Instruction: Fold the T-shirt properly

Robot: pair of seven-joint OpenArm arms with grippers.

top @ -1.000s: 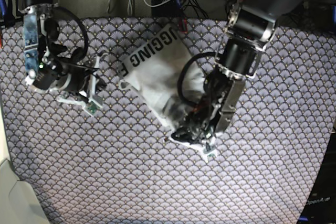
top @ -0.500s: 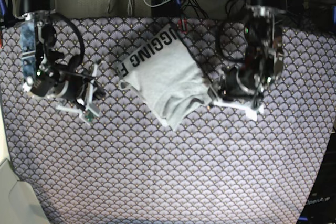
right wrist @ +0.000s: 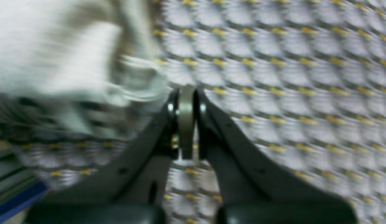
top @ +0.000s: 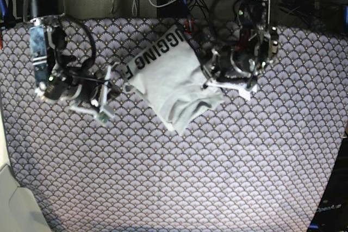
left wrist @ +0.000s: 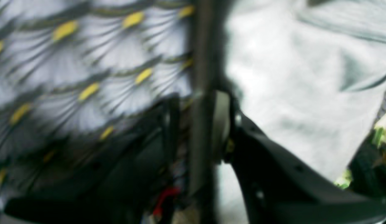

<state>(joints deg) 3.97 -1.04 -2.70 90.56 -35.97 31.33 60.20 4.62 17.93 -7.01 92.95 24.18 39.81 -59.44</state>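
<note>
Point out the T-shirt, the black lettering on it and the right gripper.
T-shirt [top: 176, 88]: base view, plain grey middle of the folded bundle.
Black lettering [top: 155, 51]: base view, printed strip along the upper-left edge.
Right gripper [right wrist: 186, 93]: right wrist view, the closed fingertips.

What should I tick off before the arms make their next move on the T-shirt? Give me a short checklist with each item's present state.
1. Right gripper shut and holding nothing: ok; its jaws meet over bare tablecloth.
2. Right gripper clear of the T-shirt: ok; the base view shows it apart, off the shirt's lettered end.
3. Left gripper free of cloth: cannot tell; the wrist view is blurred and the shirt lies right against one finger.
4. T-shirt folded into a compact bundle: ok; it lies as a slanted packet.
5. Fold tidy: not ok; the corner near the left gripper is rumpled.
6. Lettering tucked away: not ok; black letters show at the upper edge.
</note>
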